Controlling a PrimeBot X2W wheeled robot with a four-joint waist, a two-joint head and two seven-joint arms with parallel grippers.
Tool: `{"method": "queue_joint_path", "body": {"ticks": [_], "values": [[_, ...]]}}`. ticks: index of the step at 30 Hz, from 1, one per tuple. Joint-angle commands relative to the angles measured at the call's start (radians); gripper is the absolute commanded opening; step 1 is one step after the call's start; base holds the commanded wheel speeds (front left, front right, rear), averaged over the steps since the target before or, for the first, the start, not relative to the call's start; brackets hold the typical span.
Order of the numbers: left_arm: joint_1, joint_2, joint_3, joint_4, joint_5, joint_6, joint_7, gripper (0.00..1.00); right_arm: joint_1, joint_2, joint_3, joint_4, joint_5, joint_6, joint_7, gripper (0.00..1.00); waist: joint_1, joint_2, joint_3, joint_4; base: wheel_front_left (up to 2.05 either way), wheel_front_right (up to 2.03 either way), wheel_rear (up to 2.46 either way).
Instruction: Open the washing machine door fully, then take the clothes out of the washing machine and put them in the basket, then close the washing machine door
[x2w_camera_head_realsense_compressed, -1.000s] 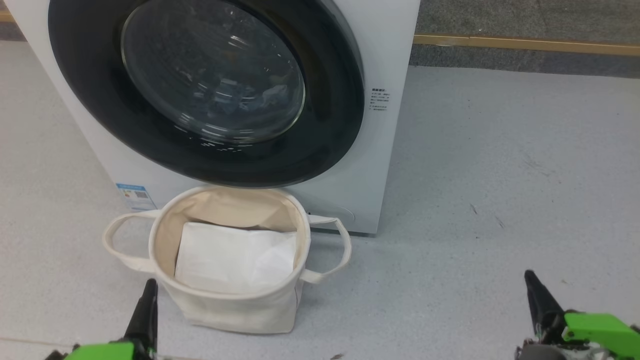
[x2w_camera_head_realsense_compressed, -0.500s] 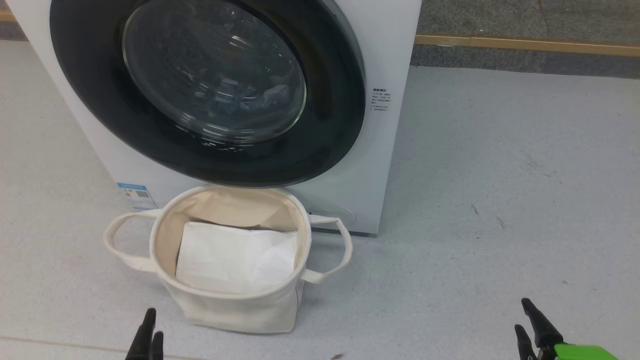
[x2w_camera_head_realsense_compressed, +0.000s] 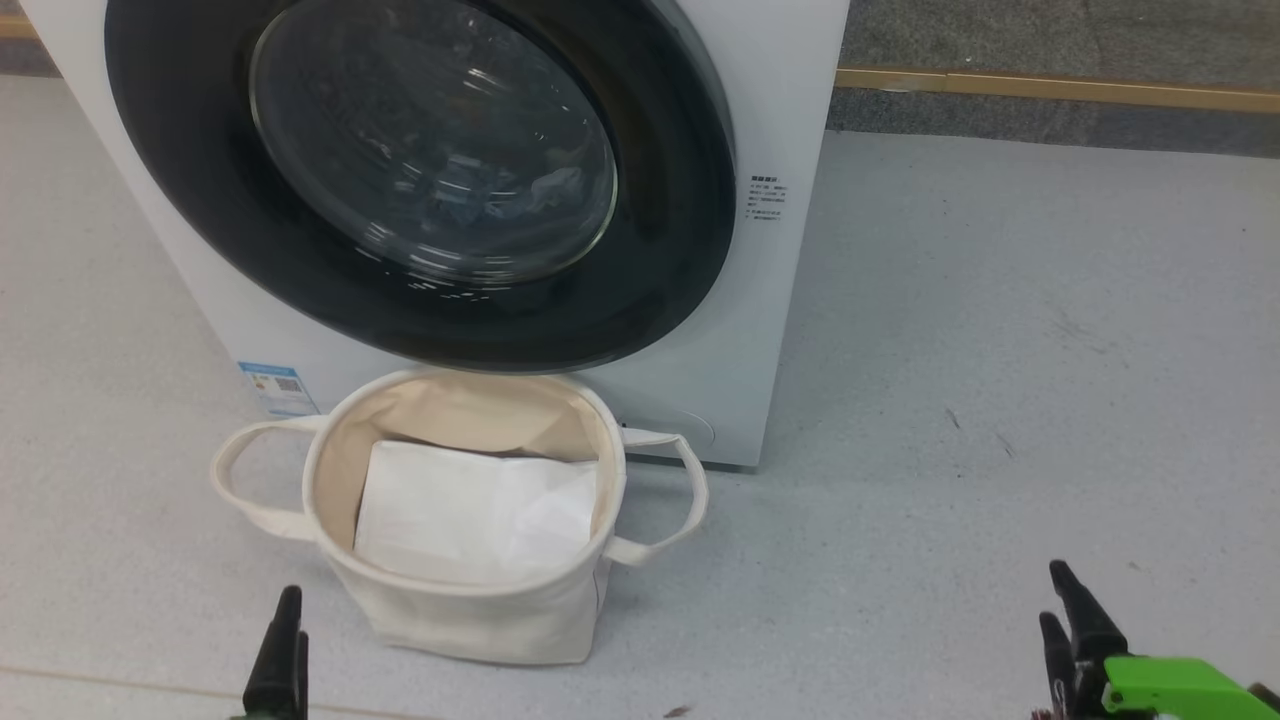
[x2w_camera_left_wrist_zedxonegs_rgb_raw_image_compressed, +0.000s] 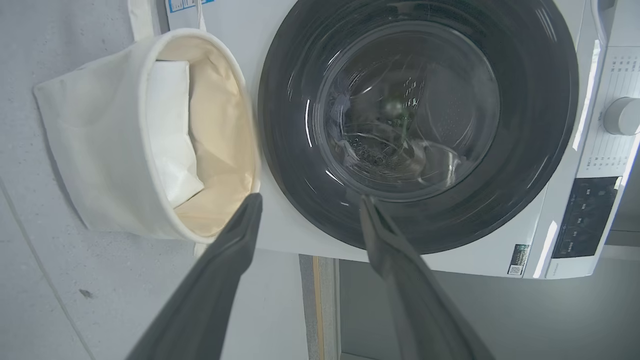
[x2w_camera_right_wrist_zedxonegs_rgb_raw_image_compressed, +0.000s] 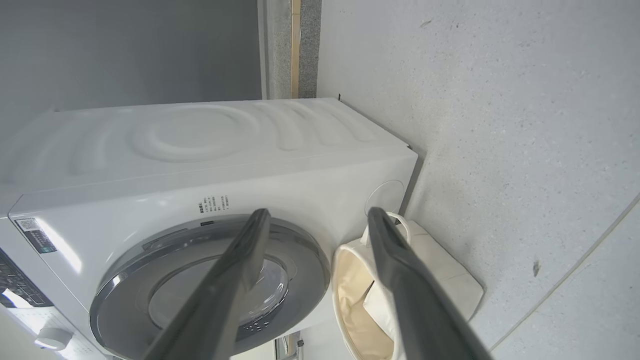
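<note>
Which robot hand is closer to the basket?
Left. In the head view, the left gripper is close by the basket, near its left side and apart from it. The right gripper is far off to the basket's right, across the floor.

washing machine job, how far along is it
Done: nothing yet; the washing machine door is shut. In hand: nothing; the left end effector and right end effector are open, clear of it. To do: open the door, move the clothes behind the glass into the basket, then close it.
</note>
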Motion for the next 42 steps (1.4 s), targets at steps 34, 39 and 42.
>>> {"method": "queue_joint_path", "body": {"ticks": [34,39,42], "values": [[-0.157,0.167,-0.156,-0.017,0.574,0.096,-0.105,1.0,-0.153,-0.009,0.149,-0.094,-0.755,0.0,-0.103,1.0,-0.0002,0.0,-0.021,-0.002,0.0,0.0,0.0],[-0.168,0.176,-0.175,-0.013,0.631,0.107,-0.12,1.0,-0.165,-0.009,0.166,-0.098,-0.827,0.0,-0.118,1.0,-0.0002,0.0,-0.025,-0.001,0.0,0.0,0.0],[-0.176,0.18,-0.185,-0.002,0.662,0.114,-0.129,1.0,-0.171,-0.01,0.175,-0.1,-0.865,0.0,-0.127,1.0,-0.0002,0.0,-0.027,0.001,0.0,0.0,0.0]]}}
